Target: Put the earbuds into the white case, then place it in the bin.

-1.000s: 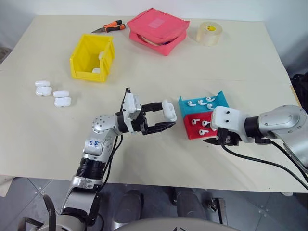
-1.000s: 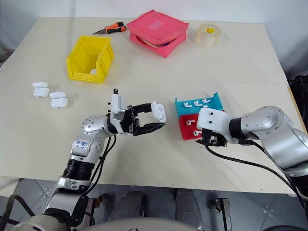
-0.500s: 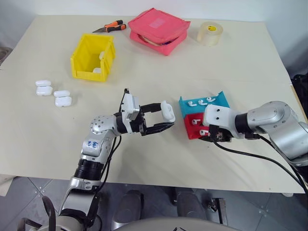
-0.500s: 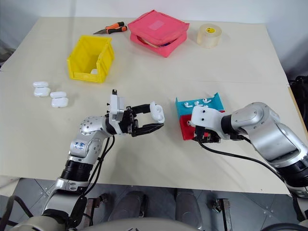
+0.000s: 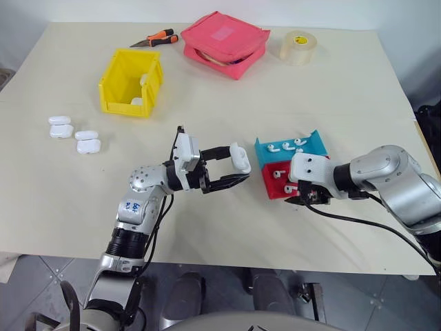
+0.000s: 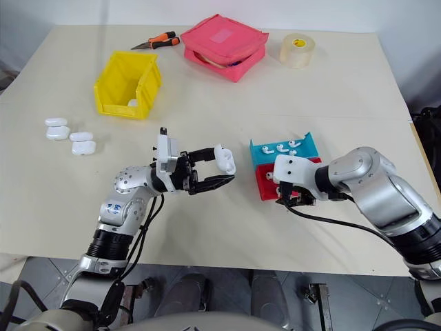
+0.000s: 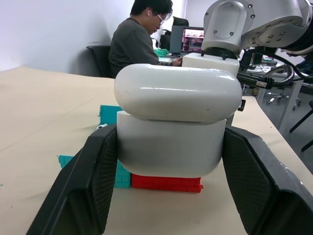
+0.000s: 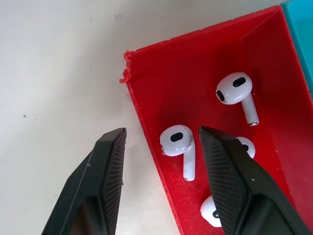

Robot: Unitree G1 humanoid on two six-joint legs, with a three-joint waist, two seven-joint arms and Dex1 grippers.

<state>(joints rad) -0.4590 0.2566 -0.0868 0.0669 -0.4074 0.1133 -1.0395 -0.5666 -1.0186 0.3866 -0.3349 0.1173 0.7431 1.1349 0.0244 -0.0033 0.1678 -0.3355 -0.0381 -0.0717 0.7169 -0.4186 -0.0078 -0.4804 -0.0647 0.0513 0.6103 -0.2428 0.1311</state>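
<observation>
My left gripper (image 5: pixel 238 169) is shut on the white case (image 5: pixel 240 158) and holds it above the middle of the table; in the left wrist view the case (image 7: pixel 171 122) sits between both fingers with its lid wide open. Several earbuds (image 5: pixel 286 145) lie in the blue and red tray (image 5: pixel 318 137). My right gripper (image 5: pixel 308 198) hangs over the tray's red half, open. In the right wrist view its fingertips stand either side of one earbud (image 8: pixel 176 142), at the red wall, not touching it. The yellow bin (image 5: pixel 131 81) stands far left with white cases inside.
Two spare white cases (image 5: pixel 74 134) lie at the left. A pink pouch (image 5: pixel 224 43), a tape roll (image 5: pixel 298 47) and orange-handled cutters (image 5: pixel 155 37) sit along the far edge. A person (image 7: pixel 134 44) sits at a desk beyond the table.
My right hand has shifted left and down onto the front of the tray's red half. The left gripper and the case have stayed put.
</observation>
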